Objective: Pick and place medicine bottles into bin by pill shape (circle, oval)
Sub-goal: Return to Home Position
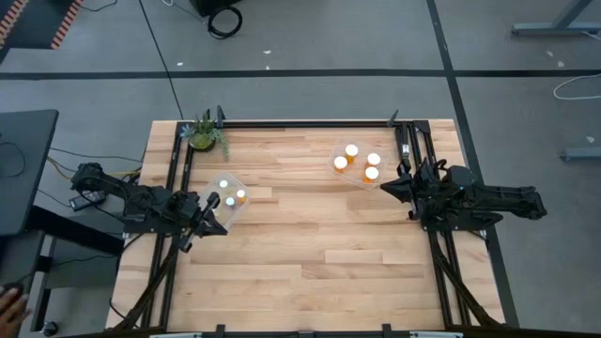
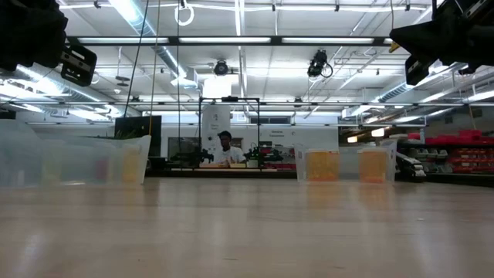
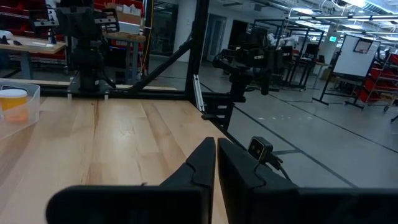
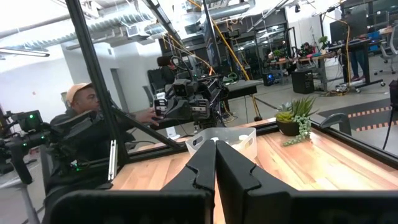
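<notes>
The left claw (image 3: 215,146) is pressed closed with nothing between its fingers. It hangs just beside the left bin (image 1: 228,199), on the side of that bin turned away from the plant (image 1: 204,134). The right claw (image 4: 216,149) is also closed and empty. It sits well apart from the plant, across the counter (image 1: 300,253), just beside the corner of the right bin (image 1: 360,162).

A black rail (image 1: 310,123) runs along the counter's back edge from the plant's corner, with matching rails down both sides. The two bins stand on the wood inside those rails. A broad stretch of bare planks runs from the plant's side across to the right claw and down to the front edge.

Each arm lies folded low over its own side rail, with the forearm level and pointing inward. In the low view they show only as dark shapes high above the wood.

Three small bottles (image 1: 241,195) stand in the left bin, near the plant. Four orange bottles (image 1: 371,173) with white caps stand in the right bin, far from it. A person (image 4: 81,102) sits beyond the left edge, toward the front corner.
</notes>
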You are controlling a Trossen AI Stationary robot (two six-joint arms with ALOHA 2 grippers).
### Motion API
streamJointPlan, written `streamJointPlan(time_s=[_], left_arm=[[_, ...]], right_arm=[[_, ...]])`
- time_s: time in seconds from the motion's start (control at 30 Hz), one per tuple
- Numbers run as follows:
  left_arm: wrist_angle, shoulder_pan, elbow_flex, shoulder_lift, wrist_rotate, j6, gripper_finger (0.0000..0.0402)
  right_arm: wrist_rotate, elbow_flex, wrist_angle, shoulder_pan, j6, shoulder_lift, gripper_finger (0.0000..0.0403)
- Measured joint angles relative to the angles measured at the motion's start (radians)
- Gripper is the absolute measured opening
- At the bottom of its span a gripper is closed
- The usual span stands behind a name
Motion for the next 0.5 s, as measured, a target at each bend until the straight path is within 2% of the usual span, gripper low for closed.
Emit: streamJointPlan(time_s=[0.5], left_arm=[[0.000,0.000,0.000,0.000,0.000,-0.001,0.0038]], right_arm=[[0.000,0.000,0.000,0.000,0.000,0.000,0.0017]])
